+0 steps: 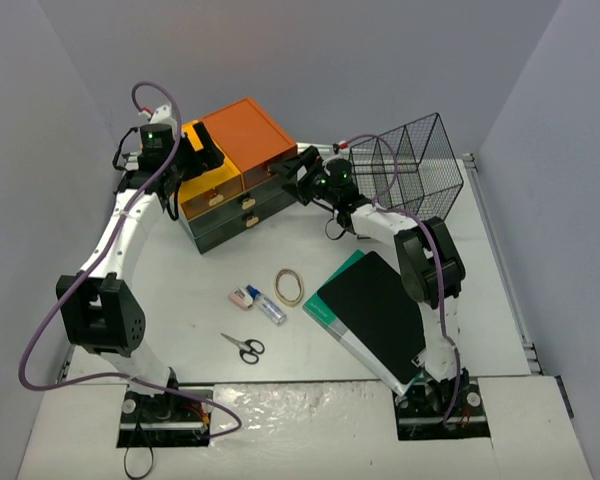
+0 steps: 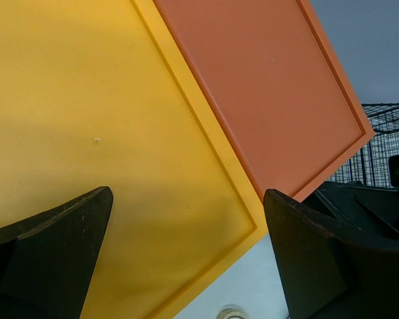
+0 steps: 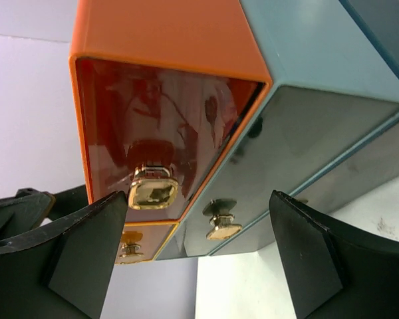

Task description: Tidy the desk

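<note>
Arm bases, near edge of the desk (image 1: 180,285): two, bolted side by side. The desk is a white tabletop filling the floor of the top view and carrying every item below.

Left arm (image 1: 120,225): rises from its base, elbow out to the left, forearm sloping up and back to the far left corner. Left gripper (image 1: 202,150) hangs over the chest's top. In the wrist view its fingers (image 2: 53,252) are spread wide over the yellow and orange panels, gripping nothing.

Right arm (image 1: 430,260): folds at an elbow above the notebook, then stretches left and back. Right gripper (image 1: 298,168) faces the chest's front from the right. In the wrist view its fingers (image 3: 73,252) stand well apart on either side of the brass knob (image 3: 153,189) on the orange drawer, touching neither knob nor drawer.

Drawer chest (image 1: 230,190): far centre-left; orange and yellow top, dark green lower drawers, brass knobs.

Wire basket (image 1: 410,155): black, far right, just behind the right arm.

Notebook (image 1: 370,315): black cover, green edge, lying flat at right of centre.

Rubber band (image 1: 289,286): tan loop, just left of the notebook.

Small white item (image 1: 242,296) and clear tube (image 1: 271,309): side by side at centre; kind unclear.

Scissors (image 1: 244,347): black handles, nearer the bases.
</note>
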`<state>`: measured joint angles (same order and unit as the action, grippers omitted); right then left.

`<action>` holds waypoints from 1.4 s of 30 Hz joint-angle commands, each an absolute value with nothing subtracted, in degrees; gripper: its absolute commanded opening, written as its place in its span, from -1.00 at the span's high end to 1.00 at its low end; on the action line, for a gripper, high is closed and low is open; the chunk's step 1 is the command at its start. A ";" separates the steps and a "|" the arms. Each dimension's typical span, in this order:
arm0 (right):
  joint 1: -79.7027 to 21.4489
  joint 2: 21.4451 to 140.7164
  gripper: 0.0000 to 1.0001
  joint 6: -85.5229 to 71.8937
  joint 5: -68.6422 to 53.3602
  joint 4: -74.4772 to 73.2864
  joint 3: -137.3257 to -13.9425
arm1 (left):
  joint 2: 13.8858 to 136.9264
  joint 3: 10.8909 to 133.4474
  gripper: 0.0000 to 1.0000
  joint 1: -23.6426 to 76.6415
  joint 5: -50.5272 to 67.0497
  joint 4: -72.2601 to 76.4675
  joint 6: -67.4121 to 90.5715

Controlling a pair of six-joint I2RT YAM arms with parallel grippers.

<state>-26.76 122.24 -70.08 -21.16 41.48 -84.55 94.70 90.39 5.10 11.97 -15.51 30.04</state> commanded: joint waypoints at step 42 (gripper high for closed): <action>-26.98 108.43 1.00 -57.42 -18.28 28.62 -78.81 | 88.24 84.11 -0.94 3.96 7.03 -23.73 29.45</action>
<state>-26.48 114.73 -64.85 -20.83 34.80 -81.36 88.82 84.82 4.76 7.91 -17.34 29.91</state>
